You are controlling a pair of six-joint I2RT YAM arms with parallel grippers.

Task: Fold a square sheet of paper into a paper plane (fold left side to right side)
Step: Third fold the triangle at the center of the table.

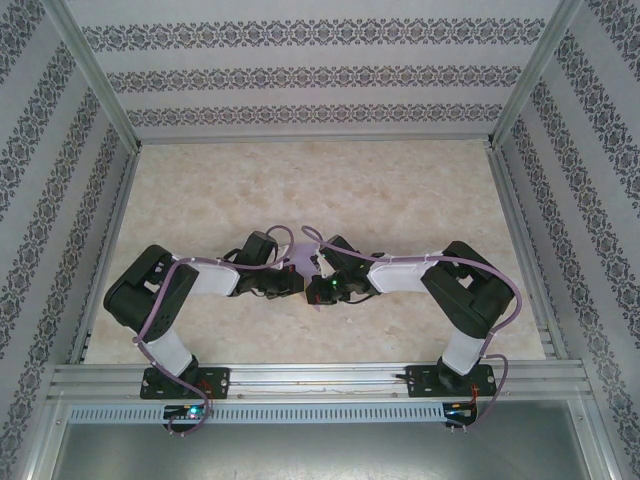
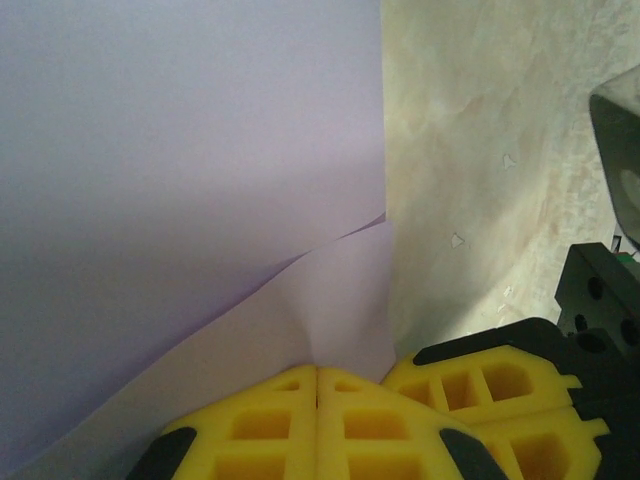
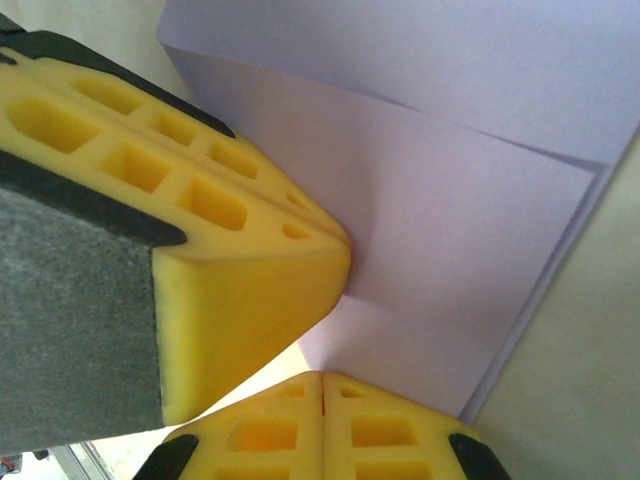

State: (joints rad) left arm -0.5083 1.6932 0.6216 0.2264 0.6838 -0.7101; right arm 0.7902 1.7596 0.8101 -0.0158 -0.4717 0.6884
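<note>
Arm on the left sits folded at the elbow, with its forearm reaching inward to the middle of the worktop. A purple cable is draped along it.

Left pincer: yellow fingers pressed together with no gap at the seam. They are clamped on a flap of the square sheet of paper, and a small pucker runs up from the tips. Beyond the flap, a second, larger lilac layer lies under it, the flap's edge slanting down to the left.

Sheet position: centre of the worktop, directly between the two wrists. From the top camera, small lilac patches show between the black wrist housings. The right wrist camera shows two layers, with their right-hand edges nearly parallel and pale marbled worktop beyond them.

Right pincer: fingers closed flush, tips against the sheet's near corner. Paper may be nipped between them, but the corner is hidden behind the pads, so I cannot tell. The left pincer's fingers sit just beside it, also on the sheet.

Right arm mirrors the left, with its elbow out and forearm pointing inward.
</note>
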